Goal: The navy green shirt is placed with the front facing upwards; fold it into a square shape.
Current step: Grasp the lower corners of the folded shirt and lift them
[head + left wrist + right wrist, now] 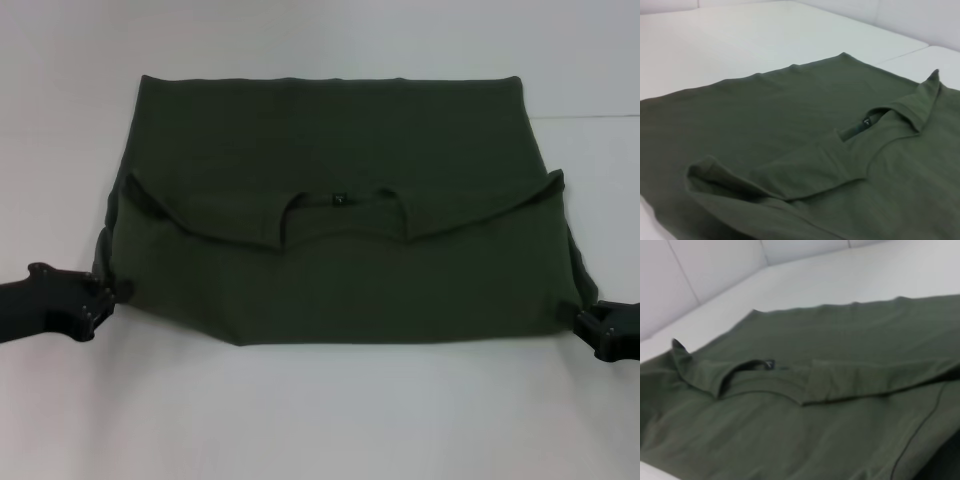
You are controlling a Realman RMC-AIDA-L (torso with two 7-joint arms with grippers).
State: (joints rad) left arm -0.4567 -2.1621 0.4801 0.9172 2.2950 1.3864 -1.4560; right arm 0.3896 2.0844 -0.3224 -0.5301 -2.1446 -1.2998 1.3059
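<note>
Between the two end effectors, spread flat on the white table [320,420]: the navy green shirt [340,280], dark olive cotton, matte and soft, folded over on itself into a broad, roughly trapezoid slab with a straight far edge and a wider near edge. Across the middle, just inward of both end effectors, a curved band of folded cloth, shoulders and collar laid back over the body, with the ribbed neck opening [340,205] showing as a shallow notch and a small dark neck label [341,198] at its centre. At the shirt's left near corner, the left end effector [108,296], black and blocky, touching the bunched edge of the fabric; fingers clamped on the cloth. At the opposite near corner, the right end effector [590,318], also black, tips against the hem; grip likewise clamped. From the left wrist view, a sleeve fold [715,175] rolled into a soft open tube close by. From the right wrist view, a thin stitched seam line [920,425] running along the nearest panel.
</note>
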